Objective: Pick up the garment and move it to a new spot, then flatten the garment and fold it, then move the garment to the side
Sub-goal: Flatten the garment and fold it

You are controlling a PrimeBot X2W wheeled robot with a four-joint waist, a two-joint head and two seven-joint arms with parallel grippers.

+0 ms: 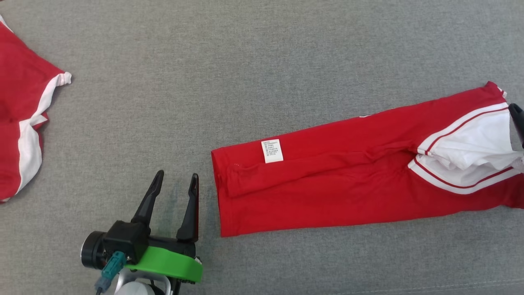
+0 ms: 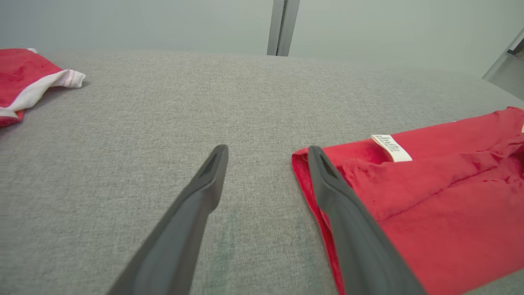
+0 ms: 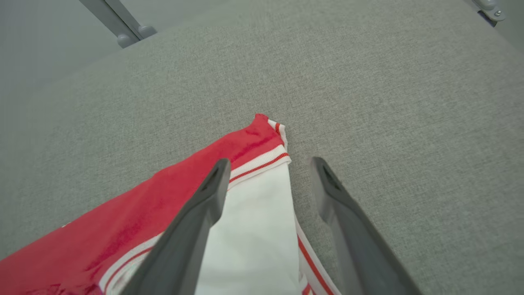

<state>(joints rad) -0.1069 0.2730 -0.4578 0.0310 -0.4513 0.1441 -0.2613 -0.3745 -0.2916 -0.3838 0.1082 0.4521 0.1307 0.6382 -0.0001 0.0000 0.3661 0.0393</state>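
The garment (image 1: 348, 176) is red with white striped trim and a white care label (image 1: 272, 150). It lies folded into a long strip across the right half of the grey surface, also seen in the left wrist view (image 2: 430, 205) and the right wrist view (image 3: 184, 213). My left gripper (image 1: 176, 182) stands open just left of the strip's near end, nothing between its fingers (image 2: 196, 205). At the strip's white-trimmed far end my right gripper (image 3: 268, 164) stands open above the cloth, one fingertip (image 1: 516, 116) showing at the head view's right edge.
A second red and white cloth (image 1: 20, 119) lies at the far left of the grey fabric surface (image 1: 204, 61); the left wrist view has it too (image 2: 24, 82). Grey metal posts (image 2: 282, 26) rise beyond the surface's back edge.
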